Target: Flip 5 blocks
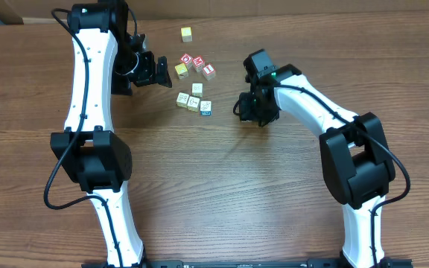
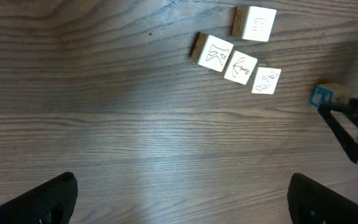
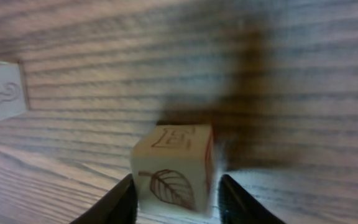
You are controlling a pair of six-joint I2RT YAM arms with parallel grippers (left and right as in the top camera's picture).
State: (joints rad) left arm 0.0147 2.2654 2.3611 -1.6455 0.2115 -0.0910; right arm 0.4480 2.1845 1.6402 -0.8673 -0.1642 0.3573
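Left arm reaches far up the brown wood-grain table (image 1: pixel 222 186). Left gripper (image 1: pixel 153 69) has jaws spread wide, nothing between them, near four small cream wooden cubes with dark line drawings (image 2: pixel 240 67). Right arm bends inward and right gripper (image 3: pixel 179 205) is low, its fingertips flanking a leaf-marked cream wooden cube (image 3: pixel 171 171); can't tell if it's pinched

Four cream blocks (image 2: pixel 240 67) lie clustered (three in a touching row). A blue-faced block (image 2: pixel 321 94) sits apart, the left claw (image 2: pixel 182 199) gaping wide.
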